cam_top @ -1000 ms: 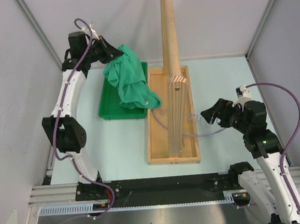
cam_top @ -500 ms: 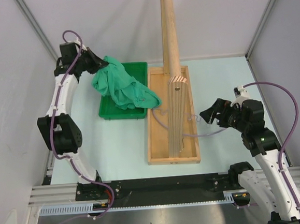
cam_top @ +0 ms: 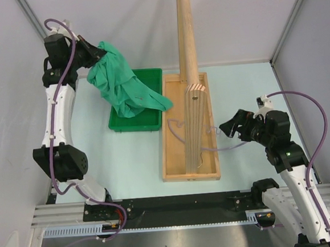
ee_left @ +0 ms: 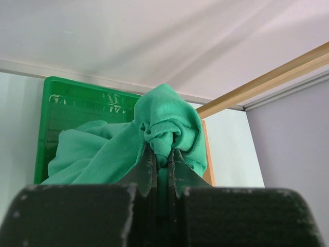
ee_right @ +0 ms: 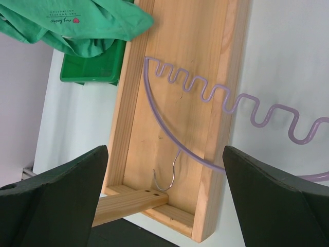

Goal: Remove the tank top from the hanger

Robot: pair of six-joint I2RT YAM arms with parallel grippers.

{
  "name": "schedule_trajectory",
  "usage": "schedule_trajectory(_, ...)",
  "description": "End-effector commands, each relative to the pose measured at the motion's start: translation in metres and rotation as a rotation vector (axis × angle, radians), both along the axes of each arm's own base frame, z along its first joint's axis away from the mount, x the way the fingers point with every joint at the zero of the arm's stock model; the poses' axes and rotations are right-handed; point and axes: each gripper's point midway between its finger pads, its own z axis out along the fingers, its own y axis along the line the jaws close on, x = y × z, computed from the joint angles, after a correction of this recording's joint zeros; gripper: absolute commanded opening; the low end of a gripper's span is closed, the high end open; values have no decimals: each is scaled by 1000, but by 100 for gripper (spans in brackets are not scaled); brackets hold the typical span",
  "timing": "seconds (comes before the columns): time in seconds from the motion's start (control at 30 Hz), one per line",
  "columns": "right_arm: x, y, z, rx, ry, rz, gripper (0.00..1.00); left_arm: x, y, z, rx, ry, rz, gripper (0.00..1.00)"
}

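Fingers [ee_left: 148, 172] of your left gripper [ee_left: 162, 159] pinch the soft teal-green cloth tank top [cam_top: 125, 86] above the bright green plastic tray [cam_top: 151, 77]. Your right gripper [ee_right: 164, 154] is open by the bare thin lavender hanger [ee_right: 205, 92].

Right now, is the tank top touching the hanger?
Apart. The right wrist view shows a strip of bare wooden base between the lowest edge of the tank top and the nearest end of the hanger.

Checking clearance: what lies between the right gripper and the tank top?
The wooden stand, with the hanger lying across its base. This shows in the top view.
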Motion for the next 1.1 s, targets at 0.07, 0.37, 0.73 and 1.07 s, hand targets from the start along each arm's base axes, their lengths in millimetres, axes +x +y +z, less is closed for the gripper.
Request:
schedule_trajectory(0.07,1,1,11,17,-47,2,100,-9,16,51,34,-144,43,0)
schedule_trajectory(0.37,0,2,9,24,-44,5,100,-17,36,54,65,-150,112,0)
schedule_trajectory(0.73,0,2,9,29,-40,2,100,-22,47,38,64,-127,139,0)
schedule_trajectory(1.07,1,2,8,33,-38,0,100,-9,-14,3,30,-74,-56,0)
